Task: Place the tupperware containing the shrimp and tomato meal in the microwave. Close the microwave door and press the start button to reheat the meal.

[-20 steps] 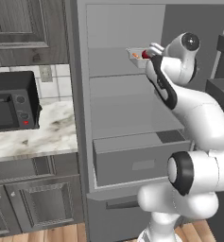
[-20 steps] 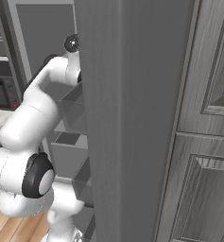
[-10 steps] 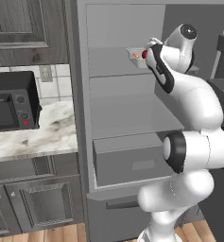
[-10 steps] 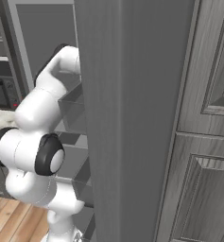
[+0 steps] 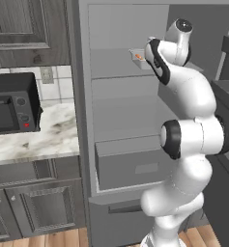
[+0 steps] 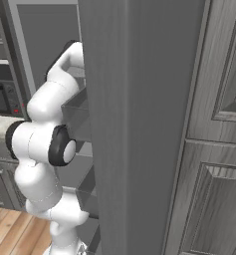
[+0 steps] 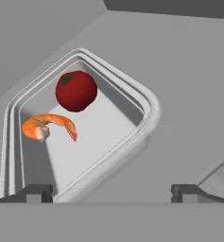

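Note:
The tupperware (image 7: 146,120) is a shallow clear-grey tray with a flared rim, resting on a grey fridge shelf (image 7: 189,85). Inside it lie a round red tomato (image 7: 76,90) and an orange shrimp (image 7: 47,125). My gripper (image 7: 112,191) is open, just short of the tray's near rim, with its two fingertips (image 7: 38,191) spread wide to either side of that rim. In the left base view the tupperware (image 5: 138,57) sits on an upper shelf of the open fridge, right in front of my wrist. The microwave and its door are in view on the counter to the left.
The fridge interior (image 5: 121,96) has several shelves and a pulled-out drawer (image 5: 130,164) low down. The small black microwave stands on the marble counter (image 5: 43,135) to the left. The open fridge door (image 6: 134,124) blocks most of the right base view.
The arm has folded in closer to the fridge, its elbow swinging up and forward. The hand has edged nearer to the tupperware, which has stayed in place on the shelf.

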Robot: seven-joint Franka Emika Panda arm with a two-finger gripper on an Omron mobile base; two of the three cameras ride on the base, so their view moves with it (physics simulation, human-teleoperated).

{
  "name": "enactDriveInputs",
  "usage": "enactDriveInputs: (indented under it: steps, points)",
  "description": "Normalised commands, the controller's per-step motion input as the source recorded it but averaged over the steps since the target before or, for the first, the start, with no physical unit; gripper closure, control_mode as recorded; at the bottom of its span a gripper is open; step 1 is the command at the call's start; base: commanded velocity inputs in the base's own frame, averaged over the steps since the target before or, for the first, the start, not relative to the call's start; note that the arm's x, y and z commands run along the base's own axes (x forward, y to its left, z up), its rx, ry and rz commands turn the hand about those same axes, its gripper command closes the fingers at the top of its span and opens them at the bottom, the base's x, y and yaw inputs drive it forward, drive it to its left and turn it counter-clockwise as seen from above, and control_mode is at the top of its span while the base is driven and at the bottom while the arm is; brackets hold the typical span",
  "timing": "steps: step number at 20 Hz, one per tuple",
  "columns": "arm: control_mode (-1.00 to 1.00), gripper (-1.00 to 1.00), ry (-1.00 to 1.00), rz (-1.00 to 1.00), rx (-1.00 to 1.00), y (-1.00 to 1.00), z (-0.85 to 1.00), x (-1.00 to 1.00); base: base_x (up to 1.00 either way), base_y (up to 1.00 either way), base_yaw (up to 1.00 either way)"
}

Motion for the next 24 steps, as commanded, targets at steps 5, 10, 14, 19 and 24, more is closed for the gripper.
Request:
enactDriveInputs:
  steps: [5, 10, 14, 19, 24]
  points:
    - [-1.0, -1.0, 0.09, 0.0, 0.0, 0.0, -0.09, 0.42, 0.0, 0.0, 0.0]
    - [-1.0, -1.0, 0.0, 0.0, 0.0, 0.0, -0.13, 0.38, 0.0, 0.0, 0.0]
    - [-1.0, -1.0, 0.0, 0.0, 0.0, 0.0, -0.46, 0.14, 0.0, 0.0, 0.0]
    - [-1.0, 1.0, 0.0, 0.0, 0.0, 0.0, -0.66, 0.03, 0.0, 0.0, 0.0]
    - [-1.0, 1.0, 0.0, 0.0, 0.0, 0.0, -0.26, 0.02, 0.0, 0.0, 0.0]
